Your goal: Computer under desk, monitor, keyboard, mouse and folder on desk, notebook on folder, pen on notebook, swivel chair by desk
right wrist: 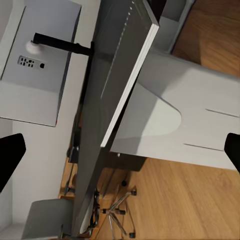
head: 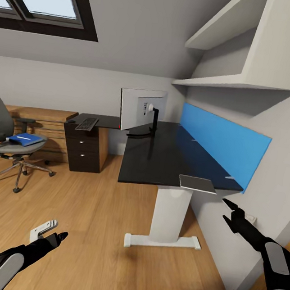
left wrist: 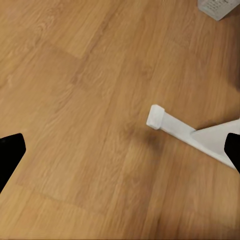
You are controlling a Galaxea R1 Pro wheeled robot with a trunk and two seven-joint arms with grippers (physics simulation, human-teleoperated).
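The monitor (head: pixel 141 109) and keyboard (head: pixel 87 124) sit on the black surface (head: pixel 161 158); the folder (head: pixel 26 139) lies on the chair (head: pixel 3 139). Left gripper (head: pixel 56 235) and right gripper (head: pixel 229 209) hang empty, fingers apart.

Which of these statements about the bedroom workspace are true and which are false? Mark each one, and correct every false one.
1. The blue folder lies on the seat of the swivel chair. True.
2. The monitor stands on the wood floor. False: it stands on the black desk.
3. The keyboard lies on the desk section above the black drawers. True.
4. The right end effector holds the folder. False: it is empty and open, raised near the desk's near corner.
5. The left end effector hangs open over the floor, holding nothing. True.
6. The swivel chair is tucked under the desk. False: it stands apart, beyond the drawers.
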